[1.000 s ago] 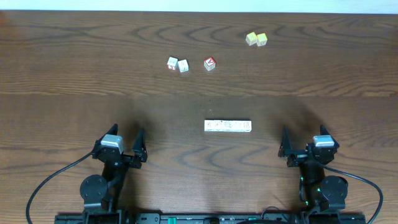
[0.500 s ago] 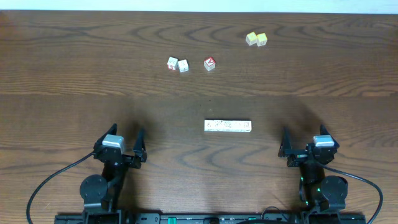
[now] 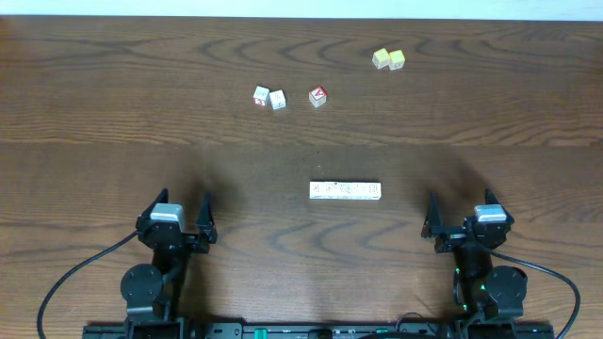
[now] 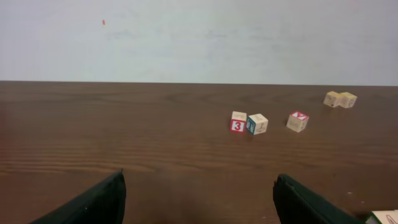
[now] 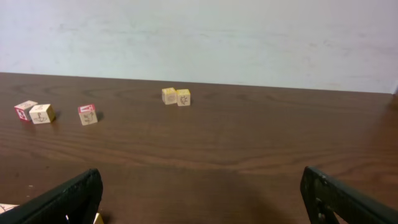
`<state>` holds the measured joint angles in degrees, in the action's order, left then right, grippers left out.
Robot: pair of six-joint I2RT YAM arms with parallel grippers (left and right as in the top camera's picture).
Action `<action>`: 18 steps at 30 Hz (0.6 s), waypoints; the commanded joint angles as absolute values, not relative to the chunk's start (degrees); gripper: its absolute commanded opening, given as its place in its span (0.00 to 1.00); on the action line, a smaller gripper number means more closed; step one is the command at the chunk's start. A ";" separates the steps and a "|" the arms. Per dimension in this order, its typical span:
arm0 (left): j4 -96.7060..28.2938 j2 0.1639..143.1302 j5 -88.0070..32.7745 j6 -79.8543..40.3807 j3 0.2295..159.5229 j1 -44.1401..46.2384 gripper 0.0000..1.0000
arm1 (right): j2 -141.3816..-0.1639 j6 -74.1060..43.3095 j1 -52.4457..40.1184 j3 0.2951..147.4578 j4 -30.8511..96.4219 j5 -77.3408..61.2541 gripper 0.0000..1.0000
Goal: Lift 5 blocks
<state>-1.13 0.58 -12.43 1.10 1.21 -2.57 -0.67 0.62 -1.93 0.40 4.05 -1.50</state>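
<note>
Seen from overhead, a dark wooden table [image 3: 113, 113] holds a row of five blocks [image 3: 346, 191] near its middle, a little right of centre. The small whitish cubes touch face to face and form one short bar. The bar's long axis runs straight left to right, parallel to the table's near edge, with one end pointing toward each arm.

The left gripper [image 3: 185, 202] sits near the front edge, well apart from the bar's left end. Its jaws are spread wide and hold nothing. The right gripper [image 3: 459, 202] sits nearer the bar's right end, with its jaws even wider and also empty. Both face the far side of the table.

Farther back, clear of the bar, are two white cubes [image 3: 269, 97] side by side, a red-topped cube [image 3: 317, 96] and two yellow cubes [image 3: 388, 59].

The step in hand looks like the approach. To do it well, each gripper probably needs to come to its own end of the bar at block height. They should then press inward along the long axis with equal force and rise together, level. Uneven pressure or a tilt would likely make the middle blocks buckle out.
</note>
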 commanded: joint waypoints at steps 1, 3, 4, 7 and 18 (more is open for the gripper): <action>-3.62 0.05 -11.31 0.78 0.21 -2.83 0.76 | -0.32 0.05 -1.17 0.36 4.32 -1.54 0.99; -3.62 0.08 -11.31 0.80 0.21 -2.83 0.76 | -0.32 0.05 -1.17 0.36 4.32 -1.54 0.99; -3.62 0.08 -11.33 0.80 0.21 -2.83 0.76 | -0.32 0.05 -1.17 0.36 4.32 -1.56 0.99; -3.11 0.08 -11.53 0.80 0.23 -2.83 0.76 | -0.32 0.05 -1.17 0.36 4.32 -1.54 0.99; -2.96 0.08 -11.51 0.80 0.23 -2.83 0.76 | -0.32 0.05 -1.17 0.36 4.32 -1.54 0.99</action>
